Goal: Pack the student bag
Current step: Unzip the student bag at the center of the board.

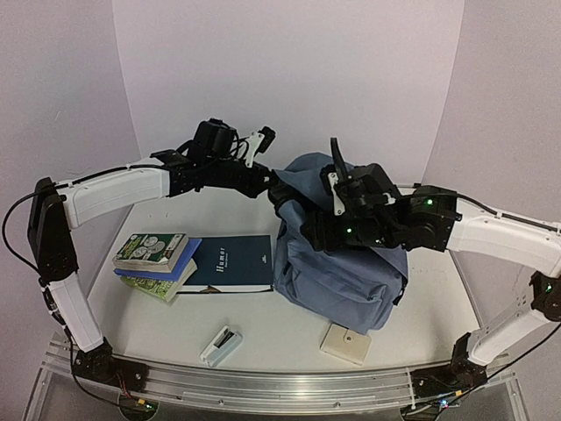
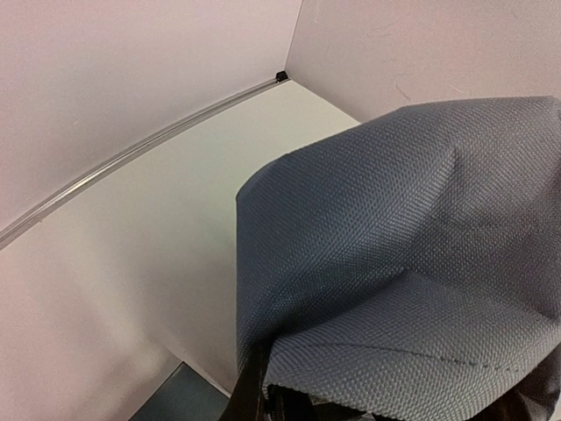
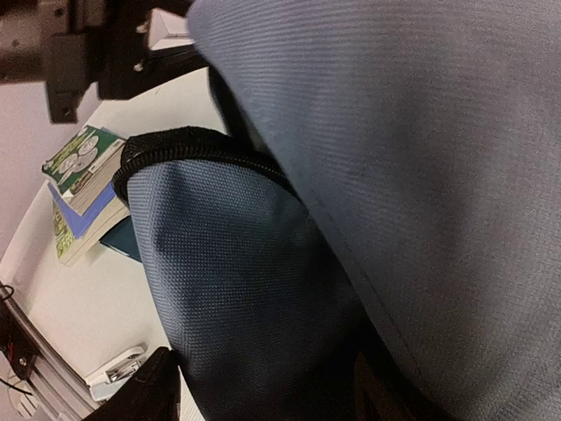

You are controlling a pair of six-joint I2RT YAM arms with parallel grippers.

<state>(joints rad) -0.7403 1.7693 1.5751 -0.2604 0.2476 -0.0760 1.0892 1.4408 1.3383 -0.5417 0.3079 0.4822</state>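
Lit softly & evenly from overhead in top view, w/ a pinkish-violet cast on the walls. Threw only short, soft shadows under the books and beside the student bag. Evenly lit the pale worktop. Bent straight lines at frame edges, esp. the rails. Kept fabric weave sharp in left wrist view, a bit grainy. Went soft in right wrist view: blurred the close fabric, left btm edge nearly black.
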